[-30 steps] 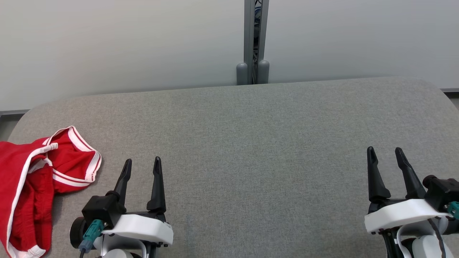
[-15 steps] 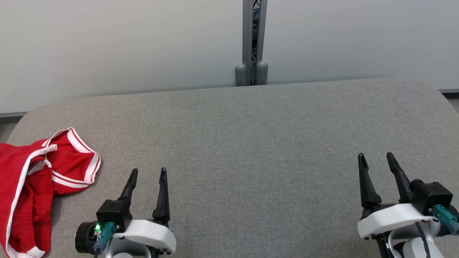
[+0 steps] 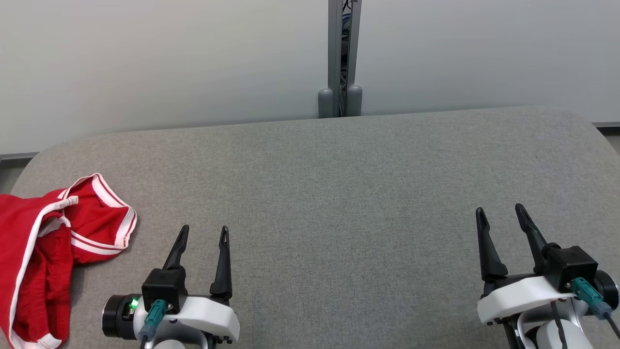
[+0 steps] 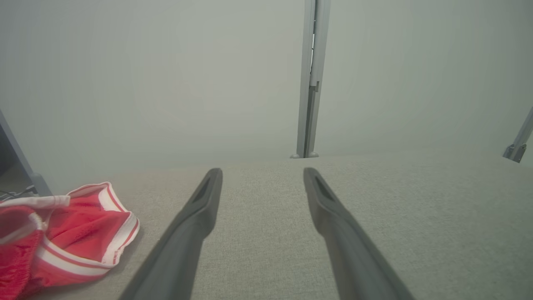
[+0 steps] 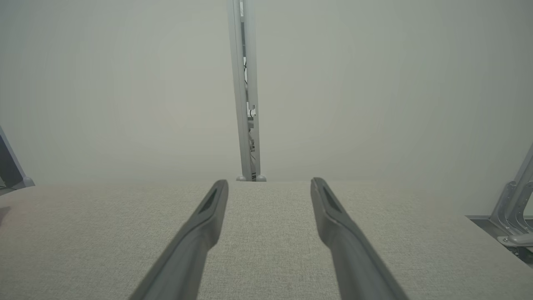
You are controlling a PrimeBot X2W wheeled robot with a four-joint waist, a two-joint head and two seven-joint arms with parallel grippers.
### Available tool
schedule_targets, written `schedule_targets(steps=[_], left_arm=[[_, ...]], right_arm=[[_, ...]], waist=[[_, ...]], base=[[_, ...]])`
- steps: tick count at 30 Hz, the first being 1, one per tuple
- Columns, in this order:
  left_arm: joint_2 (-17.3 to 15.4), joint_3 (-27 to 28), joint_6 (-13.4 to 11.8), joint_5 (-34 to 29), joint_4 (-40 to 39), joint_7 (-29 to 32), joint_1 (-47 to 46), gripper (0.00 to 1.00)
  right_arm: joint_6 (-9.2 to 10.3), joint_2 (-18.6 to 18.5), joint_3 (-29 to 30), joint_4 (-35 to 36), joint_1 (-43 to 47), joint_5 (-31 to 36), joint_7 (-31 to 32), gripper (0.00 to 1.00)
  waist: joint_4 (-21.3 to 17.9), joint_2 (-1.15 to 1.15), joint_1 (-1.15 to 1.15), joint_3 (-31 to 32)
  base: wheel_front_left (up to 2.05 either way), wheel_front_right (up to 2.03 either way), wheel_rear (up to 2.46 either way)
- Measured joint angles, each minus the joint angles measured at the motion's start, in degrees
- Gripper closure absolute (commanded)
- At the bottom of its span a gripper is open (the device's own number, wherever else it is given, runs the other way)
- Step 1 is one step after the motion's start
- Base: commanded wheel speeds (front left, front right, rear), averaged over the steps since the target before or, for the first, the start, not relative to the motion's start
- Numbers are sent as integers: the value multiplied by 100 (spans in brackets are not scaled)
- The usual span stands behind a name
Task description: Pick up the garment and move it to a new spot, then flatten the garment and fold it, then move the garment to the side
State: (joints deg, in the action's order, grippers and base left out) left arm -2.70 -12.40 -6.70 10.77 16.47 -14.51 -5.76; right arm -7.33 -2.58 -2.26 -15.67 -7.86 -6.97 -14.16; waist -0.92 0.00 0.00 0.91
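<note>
The garment (image 3: pixel 53 242) is red with white striped trim and lies crumpled at the left edge of the grey fabric-covered table (image 3: pixel 339 194). Its white-edged opening also appears low on the left in the left wrist view, garment (image 4: pixel 70 233). My left gripper (image 3: pixel 204 232) stands open over the table's near left, a short way right of the cloth, with nothing between its fingers. In its own view the left gripper (image 4: pixel 262 175) points across bare fabric. Open and holding nothing, my right gripper (image 3: pixel 500 213) sits at the near right, seen also as the right gripper (image 5: pixel 270 186).
A pale wall runs behind the table, with a grey vertical post (image 3: pixel 341 58) at its middle. The table's back corners are rounded. A metal bracket (image 5: pixel 514 208) stands off the table's right end.
Both grippers have drawn back toward the near edge and shifted slightly: the left one to the right, the right one to the left. The garment has stayed put.
</note>
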Motion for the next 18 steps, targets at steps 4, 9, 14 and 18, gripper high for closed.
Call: schedule_targets(steps=[4, 9, 14, 18], left_arm=[[-1, -11, -38, -87, -9, -26, -5, 0], [-2, 1, -43, -23, -9, -47, -5, 0], [-3, 41, -33, 102, 3, -47, -4, 0], [-3, 43, 8, 132, 24, -47, -3, 0]], right_arm=[[0, -1, -22, 1, -12, 102, -55, 0], [-2, -4, -31, -16, -12, 76, -83, 0], [-2, -4, -29, -43, -12, -53, -85, 0], [-2, -5, -43, -55, -11, -111, -85, 0]], waist=[[2, 0, 0, 2], [0, 0, 0, 14], [-7, 0, 0, 23], [-14, 0, 0, 14]], base=[[0, 0, 0], [0, 0, 0], [0, 0, 0], [0, 0, 0]])
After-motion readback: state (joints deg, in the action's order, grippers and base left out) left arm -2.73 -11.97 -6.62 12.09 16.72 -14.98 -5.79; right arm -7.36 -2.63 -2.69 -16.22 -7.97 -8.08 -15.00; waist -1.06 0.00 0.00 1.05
